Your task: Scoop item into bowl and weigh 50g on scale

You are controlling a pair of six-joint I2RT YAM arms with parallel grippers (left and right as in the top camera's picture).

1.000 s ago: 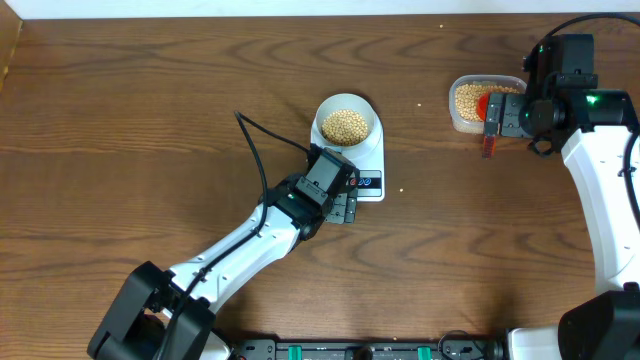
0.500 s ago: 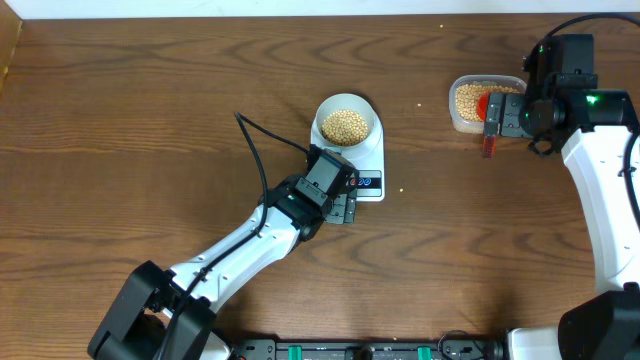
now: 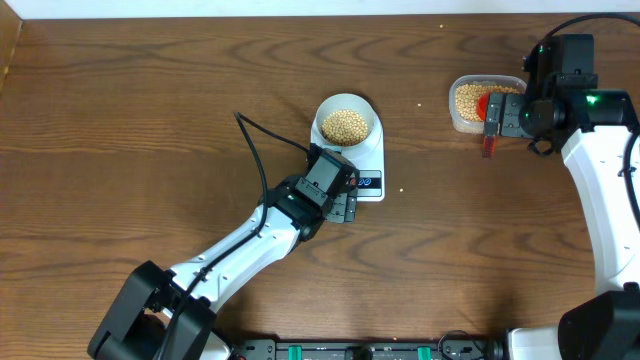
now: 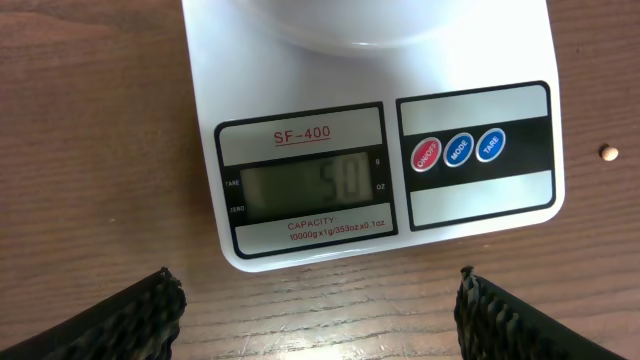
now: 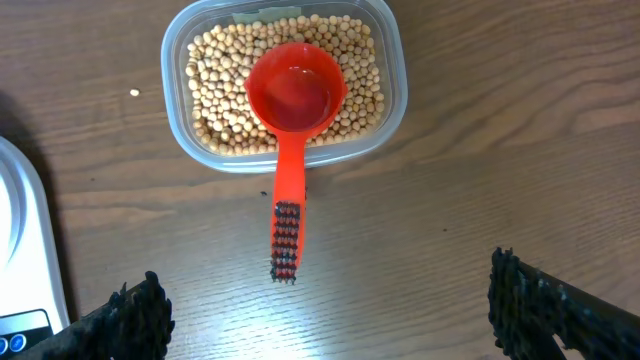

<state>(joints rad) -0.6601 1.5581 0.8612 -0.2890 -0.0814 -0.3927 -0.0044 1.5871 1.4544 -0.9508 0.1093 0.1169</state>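
Overhead, the left claw hangs wide open and empty at the scale's front. The display reads 50 and the bowl of soybeans sits on top. The right claw, open and empty, hovers over the red scoop lying in the clear tub.

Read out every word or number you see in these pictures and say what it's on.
"SF-400": scale, above the display.
"50": on the display, with "g" and "oz" beside.
"TARE", "ZERO": left of display.
"CAPACITY: 10000g x1g/353oz x0.1oz": below display.
"ON/OFF", "MODE", "TARE": red button, two blue buttons.
No text on the tub or scoop.
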